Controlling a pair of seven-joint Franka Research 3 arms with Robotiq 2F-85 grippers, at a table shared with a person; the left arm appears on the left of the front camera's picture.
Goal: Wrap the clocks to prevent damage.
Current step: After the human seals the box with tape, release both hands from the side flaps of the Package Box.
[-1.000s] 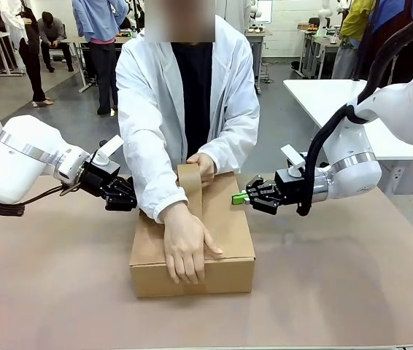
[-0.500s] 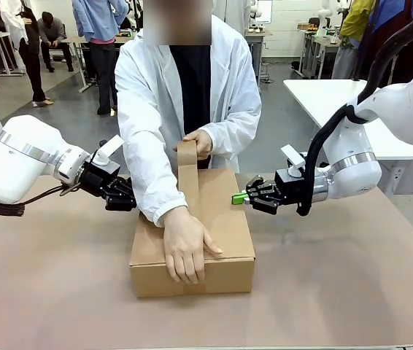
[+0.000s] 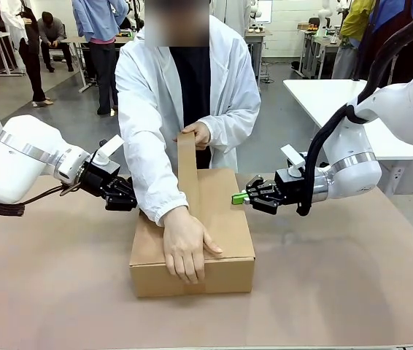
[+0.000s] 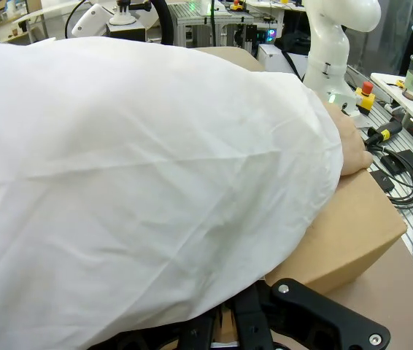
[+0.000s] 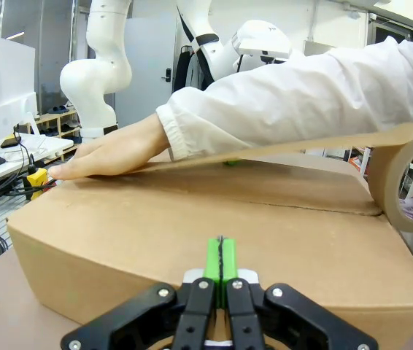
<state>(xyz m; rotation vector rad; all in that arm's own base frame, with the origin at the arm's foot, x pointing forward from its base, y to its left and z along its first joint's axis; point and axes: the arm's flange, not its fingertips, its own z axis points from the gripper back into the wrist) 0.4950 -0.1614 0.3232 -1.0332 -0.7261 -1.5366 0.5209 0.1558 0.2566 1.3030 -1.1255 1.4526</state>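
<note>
Carton (image 3: 192,240): closed on the table, long axis running from you toward the person.
Tape strip (image 3: 186,171): pulled taut along it.
Clocks: unseen, presumably inside the carton.
Left tool (image 3: 124,198), right tool (image 3: 244,197): fingers together, empty, flanking the carton.

a robotics lab – white robot arms (image 5: 101,69), work tables (image 3: 338,98).

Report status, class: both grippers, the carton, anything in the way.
Left gripper shut, right gripper shut, flanking carton, holding nothing. Person pins tape on carton, pulling the roll away. Sleeve blocks left wrist view.
</note>
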